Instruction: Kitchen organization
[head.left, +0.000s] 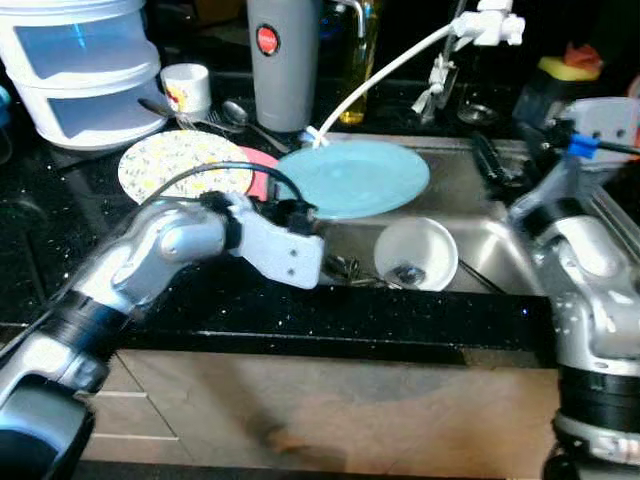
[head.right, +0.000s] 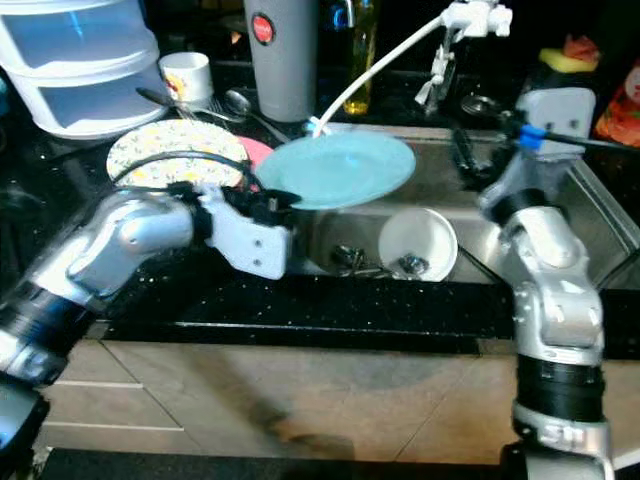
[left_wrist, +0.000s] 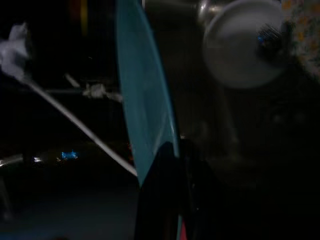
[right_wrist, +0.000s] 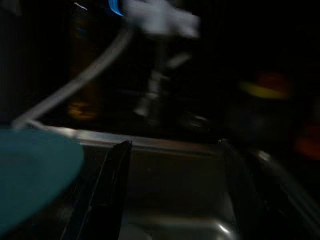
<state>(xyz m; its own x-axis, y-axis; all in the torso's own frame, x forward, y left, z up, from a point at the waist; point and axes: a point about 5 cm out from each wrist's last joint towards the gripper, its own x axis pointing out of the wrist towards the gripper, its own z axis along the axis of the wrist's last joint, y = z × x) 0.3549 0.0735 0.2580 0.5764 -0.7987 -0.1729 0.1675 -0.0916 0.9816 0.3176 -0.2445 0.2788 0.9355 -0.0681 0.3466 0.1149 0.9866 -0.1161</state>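
left pincer (left_wrist: 172, 165) clamped on the near-left rim of the teal plate (head.left: 355, 178), black fingers (left_wrist: 160, 200) pinching the edge, seen edge-on in the left wrist view. the teal plate sits held over the far-left corner of the steel sink (head.left: 500, 250), roughly level, overlapping the black speckled tabletop (head.left: 60, 220) edge. just left of it a floral plate (head.left: 180, 165) lies flat on the tabletop, with a pink item (head.left: 262, 170) between the two plates, mostly hidden. in the sink, a white bowl (head.left: 417, 254) is tipped on its side, opening facing near, something dark inside, too small to tell. metal cutlery (head.left: 345, 268) lies in the sink left of the bowl. white hose (head.left: 385, 68) runs from the tap head (head.left: 490, 25) at far right down to the far rim of the teal plate.

right pincer (right_wrist: 172, 200) hovers over the right part of the sink, fingers spread apart, holding nothing.

far tabletop: grey tumbler (head.left: 284, 60) with red dot, small printed cup (head.left: 186, 88), spoon (head.left: 240, 115), white stacked drawer container (head.left: 80, 65) far left, yellow oil bottle (head.left: 358, 60) right of the tumbler.
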